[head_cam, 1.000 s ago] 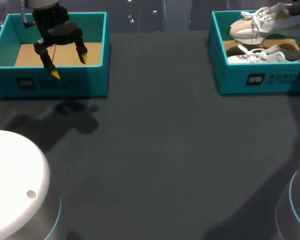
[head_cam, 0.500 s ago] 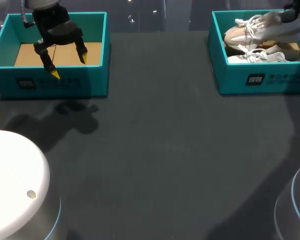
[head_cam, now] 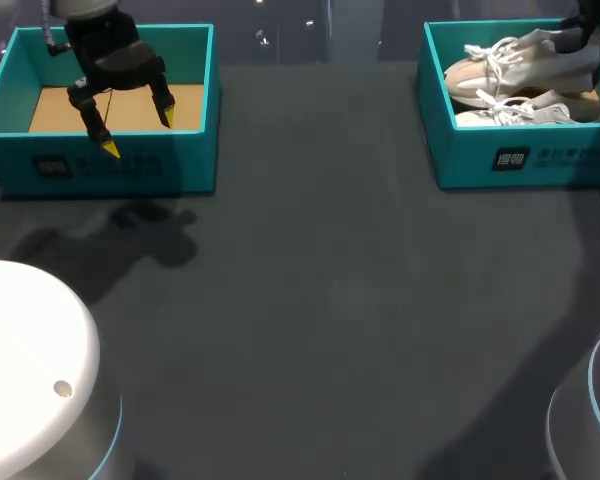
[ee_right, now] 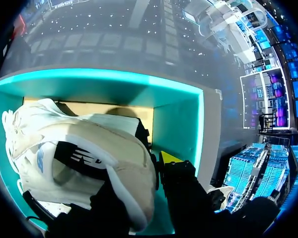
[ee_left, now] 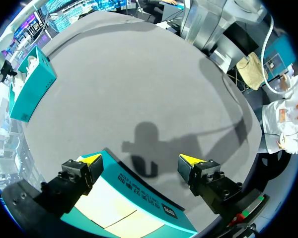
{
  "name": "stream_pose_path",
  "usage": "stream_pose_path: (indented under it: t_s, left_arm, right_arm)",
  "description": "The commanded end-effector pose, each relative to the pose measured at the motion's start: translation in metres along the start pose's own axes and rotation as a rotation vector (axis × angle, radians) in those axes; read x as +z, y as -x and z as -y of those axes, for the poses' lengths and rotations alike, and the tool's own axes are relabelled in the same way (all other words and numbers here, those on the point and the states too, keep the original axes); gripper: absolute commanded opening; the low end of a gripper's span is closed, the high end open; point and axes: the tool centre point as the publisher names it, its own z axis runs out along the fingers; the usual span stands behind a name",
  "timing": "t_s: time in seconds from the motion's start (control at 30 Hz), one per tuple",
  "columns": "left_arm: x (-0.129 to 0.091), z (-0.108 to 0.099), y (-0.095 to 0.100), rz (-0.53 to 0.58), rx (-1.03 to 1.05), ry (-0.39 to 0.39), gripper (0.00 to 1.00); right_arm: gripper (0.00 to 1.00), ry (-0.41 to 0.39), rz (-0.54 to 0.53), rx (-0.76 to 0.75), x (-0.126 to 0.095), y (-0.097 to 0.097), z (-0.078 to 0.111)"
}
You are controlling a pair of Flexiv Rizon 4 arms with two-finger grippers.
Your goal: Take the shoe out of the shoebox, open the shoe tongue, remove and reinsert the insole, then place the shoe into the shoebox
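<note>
Shoe (head_cam: 525,68) sits tilted inside shoebox (head_cam: 500,160), above a second shoe (head_cam: 520,113), heel clamped in right end effector (ee_right: 144,178). Likely light: soft upper, stiff sole, and loose laces may snag. Heel collar looks like the firm hold. Left end effector (head_cam: 138,134) gapes wide, well apart from shoebox.

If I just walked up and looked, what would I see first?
Probably the beige and white shoe, pinched at its heel by the right fingers, at the top of the teal shoebox at the table's far right, with a second white shoe lying inside. Next, the left fingers, spread open over the empty teal box at far left.
</note>
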Motion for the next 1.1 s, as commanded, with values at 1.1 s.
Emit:
stream_pose_path:
  t_s: [1.1]
  left_arm:
    - [0.000, 0.000, -0.002, 0.002, 0.001, 0.003, 1.00]
  right_arm:
    - [0.28, -0.056, -0.087, -0.031, 0.041, -0.027, 0.001]
